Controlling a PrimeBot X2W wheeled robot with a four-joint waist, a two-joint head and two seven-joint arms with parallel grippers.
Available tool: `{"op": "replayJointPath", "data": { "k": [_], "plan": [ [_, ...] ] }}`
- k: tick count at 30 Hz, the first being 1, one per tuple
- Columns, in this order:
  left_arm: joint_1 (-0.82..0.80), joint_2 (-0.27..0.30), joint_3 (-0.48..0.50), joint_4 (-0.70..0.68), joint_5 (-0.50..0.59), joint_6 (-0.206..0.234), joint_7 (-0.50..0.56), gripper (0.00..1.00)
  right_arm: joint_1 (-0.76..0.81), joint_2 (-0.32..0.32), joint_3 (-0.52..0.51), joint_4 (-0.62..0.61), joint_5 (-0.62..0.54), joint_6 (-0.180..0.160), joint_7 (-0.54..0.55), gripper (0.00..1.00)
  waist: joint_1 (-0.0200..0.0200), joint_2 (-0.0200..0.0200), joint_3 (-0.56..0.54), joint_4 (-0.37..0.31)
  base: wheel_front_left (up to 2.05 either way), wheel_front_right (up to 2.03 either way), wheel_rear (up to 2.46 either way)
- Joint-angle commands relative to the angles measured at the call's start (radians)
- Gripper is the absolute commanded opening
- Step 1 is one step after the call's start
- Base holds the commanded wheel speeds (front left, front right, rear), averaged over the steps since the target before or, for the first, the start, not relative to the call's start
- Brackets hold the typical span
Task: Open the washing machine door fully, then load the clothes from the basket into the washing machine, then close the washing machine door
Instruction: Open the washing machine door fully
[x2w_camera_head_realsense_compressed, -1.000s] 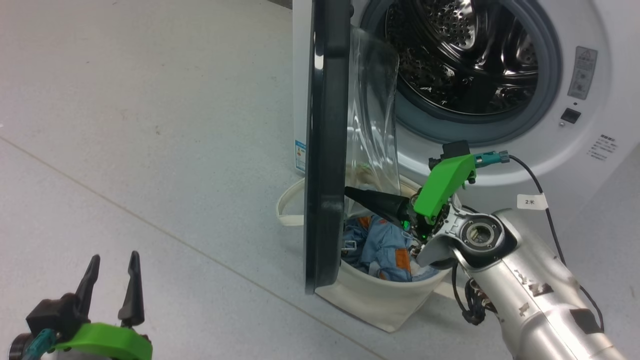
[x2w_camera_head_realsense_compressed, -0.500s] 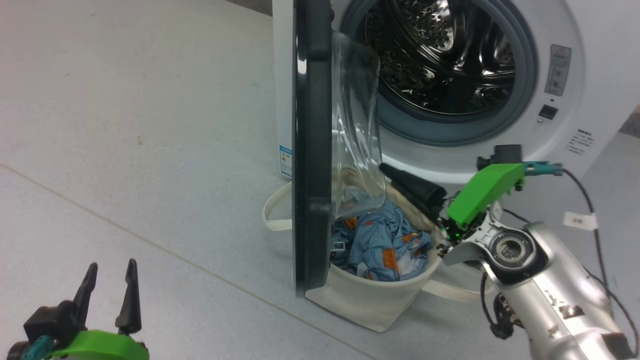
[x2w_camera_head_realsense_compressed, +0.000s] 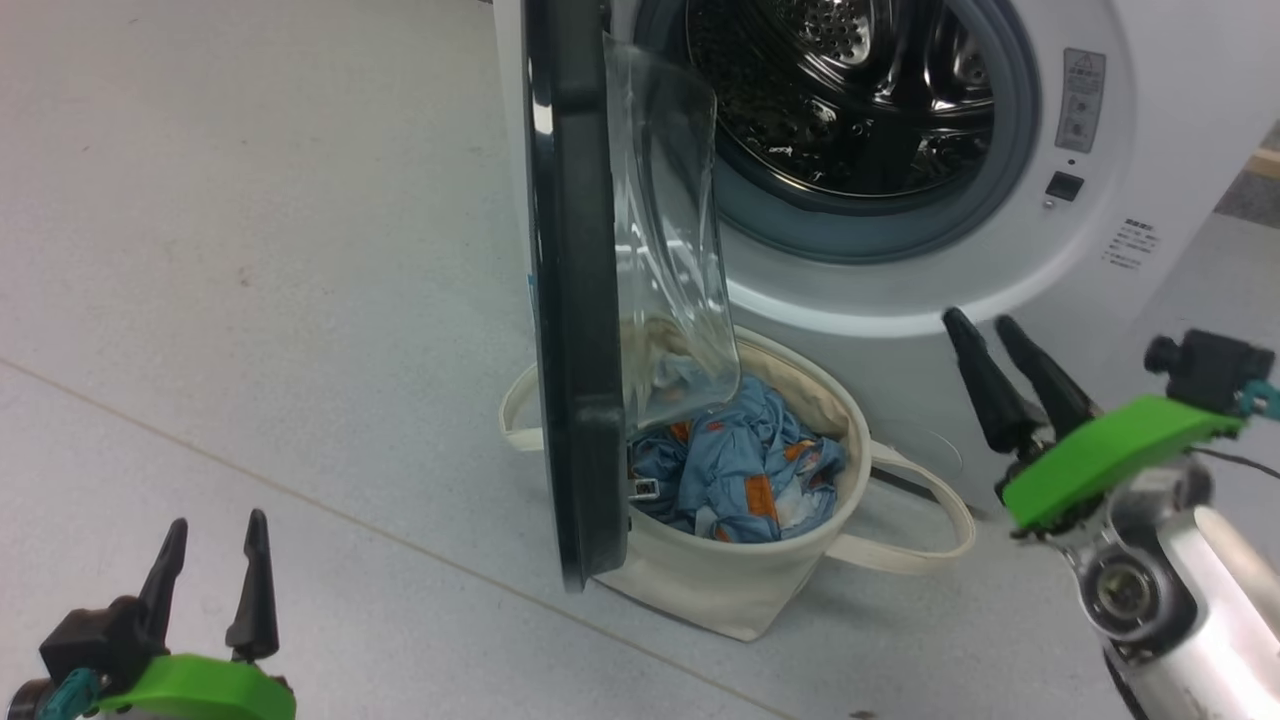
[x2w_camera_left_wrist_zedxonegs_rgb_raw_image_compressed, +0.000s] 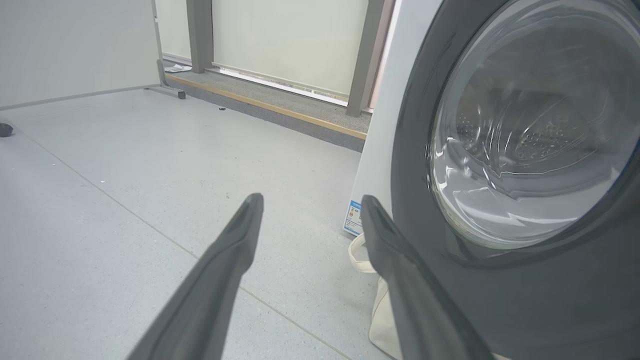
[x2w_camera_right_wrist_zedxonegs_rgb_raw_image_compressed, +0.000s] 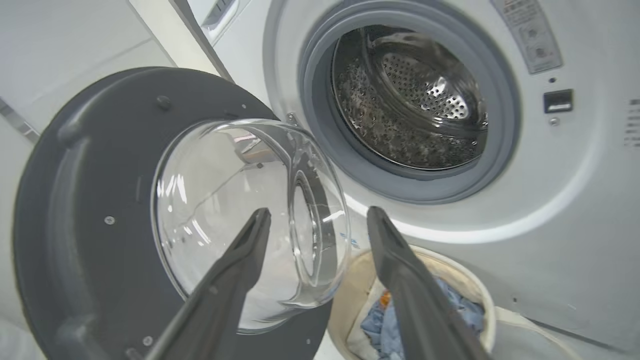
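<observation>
The clothes (x2w_camera_head_realsense_compressed: 735, 470) are sitting bunched in the basket (x2w_camera_head_realsense_compressed: 745, 595) on the floor (x2w_camera_head_realsense_compressed: 250, 250), under the open washing machine door (x2w_camera_head_realsense_compressed: 565, 300). They're looking soft, light and floppy, so pinching a raised fold seems smartest. The right gripper (x2w_camera_head_realsense_compressed: 977, 320) and left gripper (x2w_camera_head_realsense_compressed: 218, 522) are both hanging with jaws wide, gripping nothing.

No writing can be made out: the washing machine (x2w_camera_head_realsense_compressed: 850, 300) bears a grey sticker (x2w_camera_head_realsense_compressed: 1081, 85), small dark print (x2w_camera_head_realsense_compressed: 1128, 243) and a blue label (x2w_camera_left_wrist_zedxonegs_rgb_raw_image_compressed: 354, 218), all too small to read.
</observation>
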Motion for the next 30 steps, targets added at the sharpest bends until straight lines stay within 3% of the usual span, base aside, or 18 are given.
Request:
{"op": "replayJointPath", "data": {
  "k": [1, 5, 9, 16, 30],
  "plan": [
    [-0.022, 0.022, 0.028, -0.040, -0.009, 0.009, -0.005, 1.00, 0.020, -0.036, 0.000, -0.032, -0.059, 0.001, -0.038, 1.00, 0.0000, -0.0001, 0.002, -0.006, 0.00, 0.00, 0.00],
    [-0.016, 0.021, 0.033, -0.047, -0.013, 0.014, -0.005, 1.00, 0.081, -0.052, -0.038, -0.030, -0.173, 0.001, -0.113, 1.00, 0.0000, -0.0001, 0.007, -0.020, 0.00, 0.00, 0.00],
    [-0.015, 0.021, 0.035, -0.065, -0.012, 0.016, -0.005, 1.00, 0.130, -0.033, -0.094, -0.014, -0.270, 0.001, -0.188, 1.00, 0.0000, -0.0001, 0.016, -0.037, 0.00, 0.00, 0.00],
    [-0.006, 0.024, 0.050, -0.100, -0.016, 0.018, -0.005, 1.00, 0.175, -0.006, -0.107, 0.009, -0.460, 0.001, -0.267, 1.00, 0.0000, -0.0001, 0.037, -0.068, 0.00, 0.00, 0.00],
    [-0.014, 0.008, 0.067, -0.105, -0.016, 0.029, -0.005, 1.00, 0.202, 0.048, -0.109, 0.047, -0.514, 0.001, -0.291, 1.00, 0.0000, -0.0001, 0.040, -0.070, 0.00, 0.00, 0.00]
  ]
}}
